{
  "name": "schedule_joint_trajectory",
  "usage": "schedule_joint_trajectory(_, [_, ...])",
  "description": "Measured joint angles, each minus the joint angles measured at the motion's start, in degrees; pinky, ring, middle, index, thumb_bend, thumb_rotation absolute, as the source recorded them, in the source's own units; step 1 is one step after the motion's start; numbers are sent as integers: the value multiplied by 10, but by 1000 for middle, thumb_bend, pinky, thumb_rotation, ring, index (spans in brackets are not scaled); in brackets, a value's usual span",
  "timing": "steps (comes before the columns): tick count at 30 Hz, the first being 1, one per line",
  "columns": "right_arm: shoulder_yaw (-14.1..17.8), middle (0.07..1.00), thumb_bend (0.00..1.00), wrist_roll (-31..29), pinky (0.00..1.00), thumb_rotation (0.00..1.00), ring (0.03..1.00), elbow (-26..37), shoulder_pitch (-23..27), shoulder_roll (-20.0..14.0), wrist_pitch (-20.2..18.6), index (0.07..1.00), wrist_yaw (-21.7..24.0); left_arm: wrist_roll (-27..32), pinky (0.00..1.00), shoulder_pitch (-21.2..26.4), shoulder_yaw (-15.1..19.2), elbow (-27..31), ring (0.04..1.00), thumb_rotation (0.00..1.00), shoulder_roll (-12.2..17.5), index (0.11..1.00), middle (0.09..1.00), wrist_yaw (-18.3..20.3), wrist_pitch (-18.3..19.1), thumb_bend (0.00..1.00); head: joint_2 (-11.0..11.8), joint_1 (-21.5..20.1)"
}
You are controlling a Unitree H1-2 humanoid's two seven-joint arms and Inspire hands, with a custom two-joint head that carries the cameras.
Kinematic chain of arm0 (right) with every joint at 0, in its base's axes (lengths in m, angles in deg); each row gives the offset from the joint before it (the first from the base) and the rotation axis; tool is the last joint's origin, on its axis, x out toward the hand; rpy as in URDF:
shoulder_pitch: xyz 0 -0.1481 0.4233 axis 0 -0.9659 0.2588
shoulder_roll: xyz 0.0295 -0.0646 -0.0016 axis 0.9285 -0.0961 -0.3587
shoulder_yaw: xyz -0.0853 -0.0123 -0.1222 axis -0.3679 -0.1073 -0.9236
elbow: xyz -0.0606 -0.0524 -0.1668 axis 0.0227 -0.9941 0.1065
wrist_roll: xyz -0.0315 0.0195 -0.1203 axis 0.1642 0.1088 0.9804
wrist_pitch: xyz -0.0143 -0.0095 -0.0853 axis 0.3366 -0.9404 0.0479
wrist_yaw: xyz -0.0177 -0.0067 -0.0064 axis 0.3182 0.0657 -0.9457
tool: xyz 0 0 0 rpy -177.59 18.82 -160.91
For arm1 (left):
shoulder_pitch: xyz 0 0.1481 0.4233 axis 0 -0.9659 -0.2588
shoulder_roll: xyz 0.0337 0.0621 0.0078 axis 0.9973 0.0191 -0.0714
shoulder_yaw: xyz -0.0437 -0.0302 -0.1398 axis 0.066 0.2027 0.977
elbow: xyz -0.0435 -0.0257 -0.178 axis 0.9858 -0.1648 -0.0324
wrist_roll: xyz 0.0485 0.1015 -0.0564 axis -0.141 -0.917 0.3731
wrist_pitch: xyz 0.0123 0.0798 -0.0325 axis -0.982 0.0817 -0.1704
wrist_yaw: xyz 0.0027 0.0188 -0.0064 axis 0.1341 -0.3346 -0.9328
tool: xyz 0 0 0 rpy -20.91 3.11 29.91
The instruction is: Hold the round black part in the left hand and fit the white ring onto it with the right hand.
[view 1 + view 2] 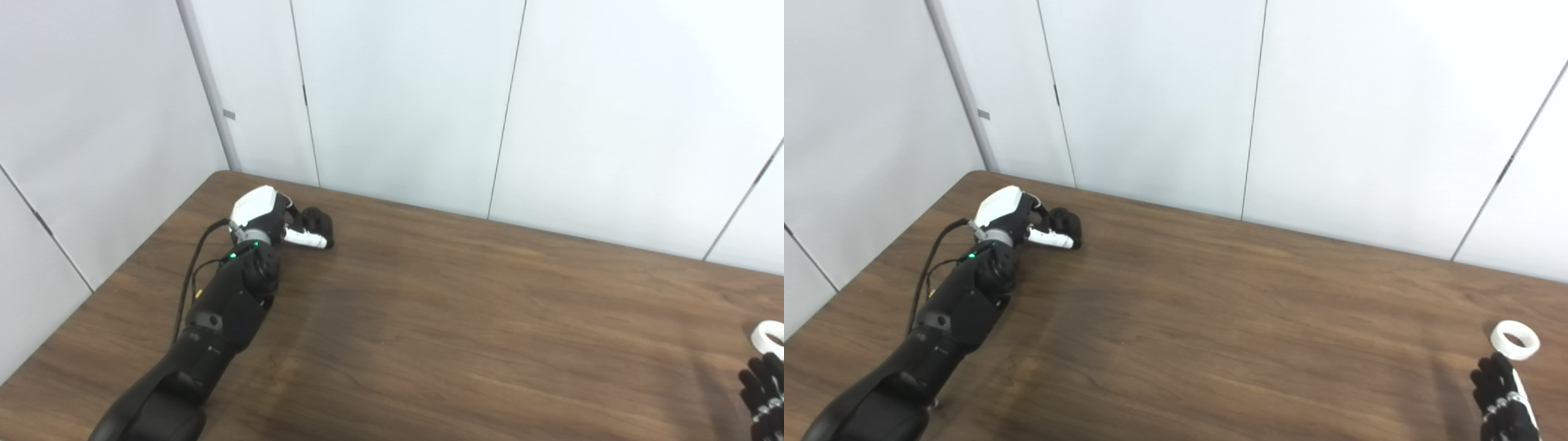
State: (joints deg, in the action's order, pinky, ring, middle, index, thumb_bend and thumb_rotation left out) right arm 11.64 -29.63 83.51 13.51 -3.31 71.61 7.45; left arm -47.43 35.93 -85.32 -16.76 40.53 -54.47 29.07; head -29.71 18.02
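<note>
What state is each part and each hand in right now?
Left hand: at the black part, fingers around it; a firm grip can't be confirmed.
Round black part: on the table's far left, in the left hand's fingers.
White ring: lying flat on the table, not held.
Right hand: open, just short of the ring.

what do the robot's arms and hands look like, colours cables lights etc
The left arm is glossy black with rounded segments. A black cable loops along its outer side, and a small green light glows near the wrist. The left robot hand has a white shell on its back, a white thumb and dark fingers. Only the right robot hand shows at the frame edge: black fingers with white on the side.
</note>
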Motion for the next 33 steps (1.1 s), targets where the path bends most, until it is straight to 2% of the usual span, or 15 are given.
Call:
schedule_joint_trajectory(4, [0,966,558,1,1000,1000,962,0,0,1,0,967,-1,0,959,-5,-3,38,898,48,2,485,811,2,1,521,0,-3])
schedule_joint_trajectory(11, [-1,965,563,7,994,1000,959,0,1,1,0,960,-2,2,934,-41,-3,117,872,45,-3,485,801,5,1,521,-4,-11])
schedule_joint_trajectory(20, [-1,948,614,13,986,987,947,0,1,3,1,945,-2,1,987,-77,-3,207,880,45,-50,486,794,33,11,520,-11,-28])
schedule_joint_trajectory(26, [-1,943,596,27,968,970,937,2,1,5,1,938,-8,-7,1000,-107,-4,275,901,46,-63,486,815,55,12,521,-12,-42])
schedule_joint_trajectory(33, [-1,936,623,32,953,948,930,2,0,6,1,930,-9,-28,1000,-158,-48,343,878,46,-70,487,803,88,10,521,-15,-57])
